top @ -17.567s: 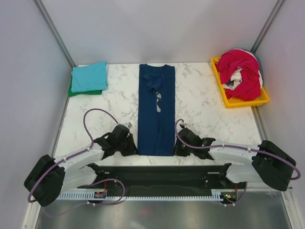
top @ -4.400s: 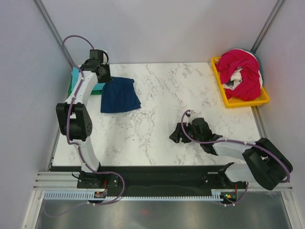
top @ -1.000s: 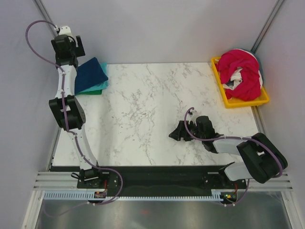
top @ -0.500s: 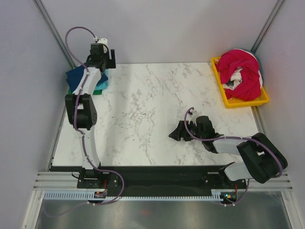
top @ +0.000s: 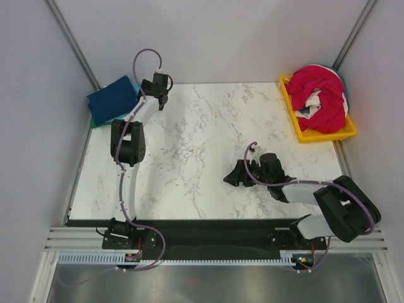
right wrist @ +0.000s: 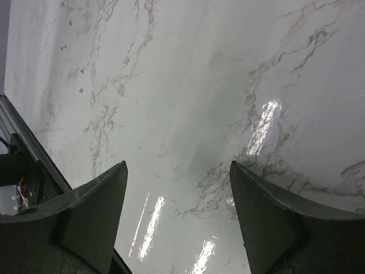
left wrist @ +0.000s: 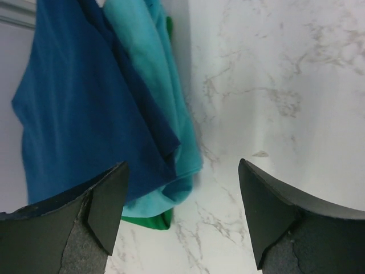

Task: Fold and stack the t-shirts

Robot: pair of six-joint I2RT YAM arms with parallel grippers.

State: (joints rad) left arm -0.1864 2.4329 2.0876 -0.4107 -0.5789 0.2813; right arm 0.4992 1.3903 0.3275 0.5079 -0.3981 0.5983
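Note:
A folded navy blue t-shirt [top: 112,98] lies on top of the teal tee [left wrist: 148,74] and the green tee [left wrist: 149,220] in a stack at the table's far left corner. My left gripper [top: 159,100] hangs open just right of that stack, over bare marble, with nothing between its fingers. In the left wrist view the navy tee [left wrist: 80,114] fills the upper left and my left gripper [left wrist: 182,217] is empty. A magenta-red tee [top: 322,95] and a white tee [top: 312,101] are bunched in the yellow tray [top: 325,135]. My right gripper [top: 231,179] rests open and low over the marble, empty.
White walls with metal corner posts [top: 72,44] close in the table at the back and sides. The black base rail [top: 208,233] runs along the near edge. The marble tabletop [top: 202,132] stretches between the stack and the tray.
My left arm has moved from beside the navy tee in the middle of the table to the stack's right side. The navy tee has been moved from there onto the stack. The right arm has moved a little.

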